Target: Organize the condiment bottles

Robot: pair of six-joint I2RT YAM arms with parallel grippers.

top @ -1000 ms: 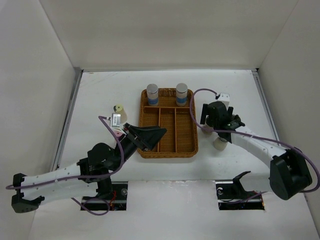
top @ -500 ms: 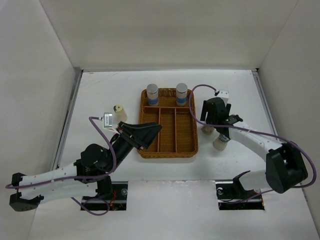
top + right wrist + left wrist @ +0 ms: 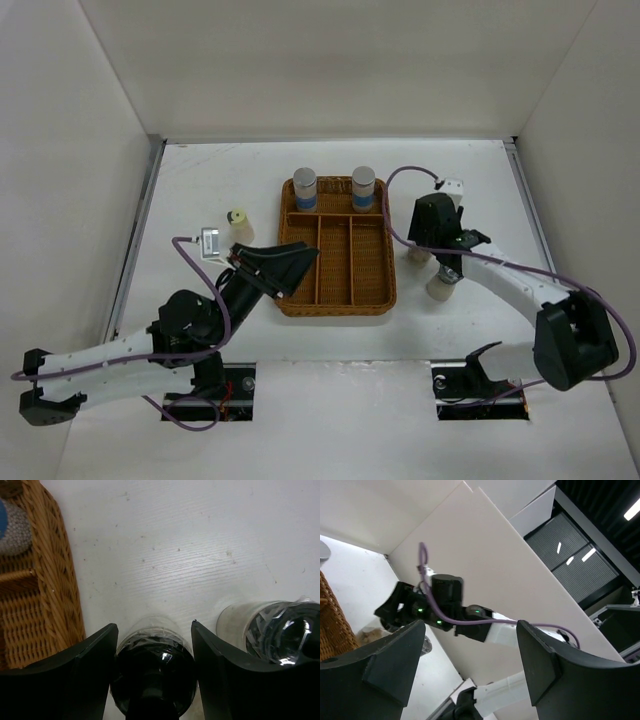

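– So, left to right: what's on the bench?
– Toward the left edge, the cream shaker (image 3: 237,221) stands with a pink-topped item just in front of it, hidden now by the left gripper. Mid-bench, the left gripper (image 3: 300,258) hangs over the left rim of the wicker tray (image 3: 387,296). Its fingers (image 3: 385,667) are spread with nothing between them. Two blue-label cylinders (image 3: 305,187) sit in the tray's far compartments, toward the far edge. Between the tray and the right edge is the black-topped shaker (image 3: 152,680), with the right gripper (image 3: 153,627) straddling it. The chrome-topped shaker (image 3: 280,640) is just beside it, not touching.
– Right one clamped?
– Yes. The fingers flank the glass closely, in contact with it.
– Handling?
– My read: small, light, rigid glass. Smooth, so it may slip, and breakable if dropped. Take it across the body just under the cap with a moderate squeeze. Lift straight so it doesn't clip the chrome neighbour.
– View differences?
– Only the right wrist view shows the black cap and the spacing to the neighbour; from above, the wrist hides most of that shaker. Only the top view shows the cream shaker and the tray layout. The left wrist view looks across at the right arm and shows little of the bench.
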